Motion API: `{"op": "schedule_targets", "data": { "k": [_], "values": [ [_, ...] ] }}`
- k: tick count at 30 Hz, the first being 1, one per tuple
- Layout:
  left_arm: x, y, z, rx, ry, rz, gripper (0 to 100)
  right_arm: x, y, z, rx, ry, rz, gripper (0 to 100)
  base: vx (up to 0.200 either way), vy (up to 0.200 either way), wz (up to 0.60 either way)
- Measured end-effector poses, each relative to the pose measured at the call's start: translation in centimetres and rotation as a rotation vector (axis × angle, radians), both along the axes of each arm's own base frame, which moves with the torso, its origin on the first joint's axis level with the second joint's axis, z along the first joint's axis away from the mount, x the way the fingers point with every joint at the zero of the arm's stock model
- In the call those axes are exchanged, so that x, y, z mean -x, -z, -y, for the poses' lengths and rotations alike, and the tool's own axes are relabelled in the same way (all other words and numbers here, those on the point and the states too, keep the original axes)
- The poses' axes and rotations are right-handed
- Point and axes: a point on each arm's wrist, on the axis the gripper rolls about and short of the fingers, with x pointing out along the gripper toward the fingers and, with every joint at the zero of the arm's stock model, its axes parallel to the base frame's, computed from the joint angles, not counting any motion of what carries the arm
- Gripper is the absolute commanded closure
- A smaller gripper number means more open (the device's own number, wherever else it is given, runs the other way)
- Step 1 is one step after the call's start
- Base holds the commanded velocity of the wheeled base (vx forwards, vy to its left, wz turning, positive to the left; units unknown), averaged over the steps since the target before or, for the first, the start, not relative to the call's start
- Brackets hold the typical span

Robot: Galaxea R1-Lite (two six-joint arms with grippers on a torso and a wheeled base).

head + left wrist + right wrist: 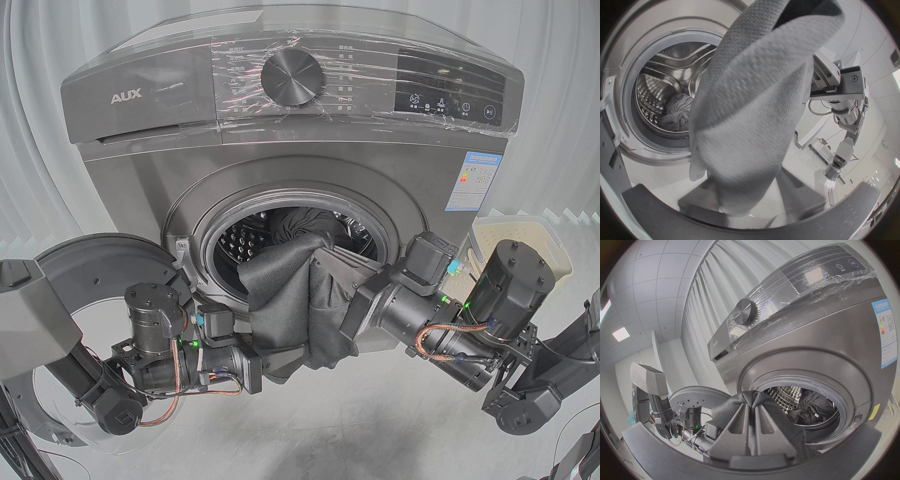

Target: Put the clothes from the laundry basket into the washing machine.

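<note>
At the drum mouth, your right gripper (pixel 328 249) is pinched tight on the top fold of a dark garment (pixel 281 294), holding it level with the opening of the washing machine (pixel 144 181). Most of the cloth hangs outside over the lower door seal, since only the gripped end is at the drum (pixel 247 240). Your left gripper (pixel 282 369) sits beneath the hanging tail, fingers spread either side of it, placed to lift the slack. Another bunched garment (pixel 814 405) already lies in the drum. Door (pixel 94 269) swung wide to your left. Laundry basket (pixel 531 222) stands just beside the machine, on your right. Judgement: garment being unloaded; it needs drawing clear of the drum.
</note>
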Motion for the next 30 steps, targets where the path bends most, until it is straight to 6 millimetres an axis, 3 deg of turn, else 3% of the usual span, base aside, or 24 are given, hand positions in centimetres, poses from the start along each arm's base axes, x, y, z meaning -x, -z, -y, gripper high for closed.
{"op": "schedule_targets", "data": {
  "k": [6,15,16,30],
  "values": [
    [0.1,-0.4,-0.1,0.031,-0.009,0.055,100,-0.1,0.3,0.0,-0.006,0.0,-0.02,100,0.0,0.0,0.0],
    [2.4,-0.9,-1.0,0.059,0.003,0.098,100,-0.6,1.2,0.0,0.01,0.01,-0.046,100,0.0,0.0,0.0],
    [2.6,-1.0,-1.1,0.063,0.004,0.105,100,-0.7,1.3,0.0,0.012,0.011,-0.048,0,0.0,0.0,0.0],
    [3.0,-2.7,-1.3,0.131,-0.004,0.158,100,-0.7,3.5,0.8,0.071,0.029,-0.118,0,0.0,0.0,0.0]
  ]
}}
